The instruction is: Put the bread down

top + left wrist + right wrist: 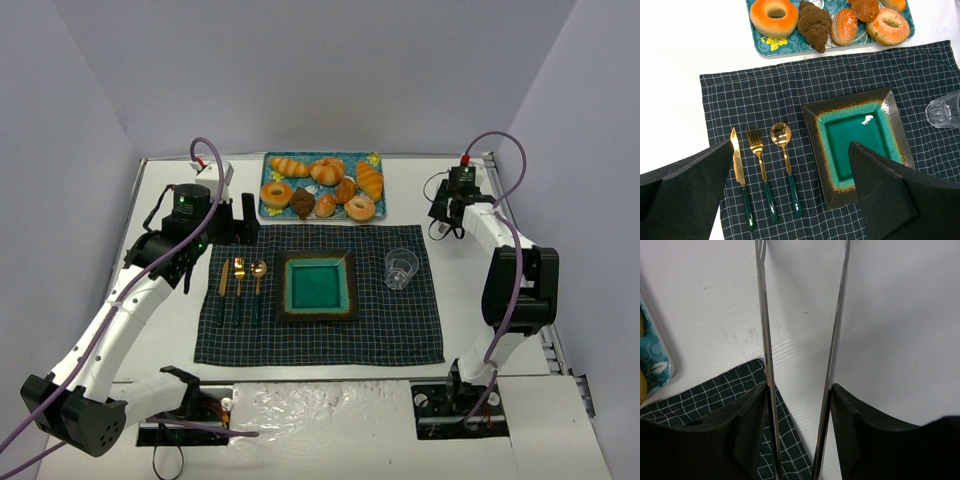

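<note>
Looking down from above, the bread (327, 171) lies piled on a patterned tray (322, 155) at the middle of the far edge of the table (462, 300). Just nearer, a dark checked placemat (320, 345) carries a square teal plate (317, 316), with cutlery (240, 285) to its left and a glass (401, 268) to its right. The left gripper (237, 222) hovers at the mat's far-left corner, just beside the tray. The right gripper (447, 215) sits off the mat's far-right corner, towards the table's right edge.

From the left wrist, its fingers (685, 195) are spread wide with nothing between them, above the cutlery and plate. A doughnut (774, 16) and a chocolate croissant (814, 22) show on the tray's near side.

From the right wrist, the fingers (740, 430) pinch metal tongs (765, 340), one blade against each finger, over bare tabletop at the mat's corner.
</note>
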`<state>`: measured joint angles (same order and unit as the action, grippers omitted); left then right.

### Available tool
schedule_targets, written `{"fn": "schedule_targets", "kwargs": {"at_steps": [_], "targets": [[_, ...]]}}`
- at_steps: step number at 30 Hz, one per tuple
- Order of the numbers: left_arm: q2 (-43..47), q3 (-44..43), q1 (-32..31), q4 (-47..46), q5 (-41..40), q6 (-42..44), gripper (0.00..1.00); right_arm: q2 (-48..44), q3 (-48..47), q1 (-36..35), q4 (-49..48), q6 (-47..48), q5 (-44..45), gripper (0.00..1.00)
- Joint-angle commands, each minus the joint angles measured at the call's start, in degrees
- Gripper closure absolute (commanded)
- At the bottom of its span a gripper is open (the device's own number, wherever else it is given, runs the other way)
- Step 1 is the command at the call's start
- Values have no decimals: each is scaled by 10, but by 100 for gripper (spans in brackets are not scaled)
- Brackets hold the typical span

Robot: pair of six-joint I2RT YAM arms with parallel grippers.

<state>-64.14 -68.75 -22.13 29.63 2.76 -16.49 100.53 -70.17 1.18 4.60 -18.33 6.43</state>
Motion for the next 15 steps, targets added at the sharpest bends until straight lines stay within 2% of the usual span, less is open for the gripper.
{"fn": "schedule_targets", "kwargs": {"at_steps": [1,15], "targets": [[1,-9,-4,-40,1,8,3,-53,-27,-8,7,8,31,55],[-2,-9,-4,-41,2,8,3,-114,-51,-61,43,13,44,55]]}}
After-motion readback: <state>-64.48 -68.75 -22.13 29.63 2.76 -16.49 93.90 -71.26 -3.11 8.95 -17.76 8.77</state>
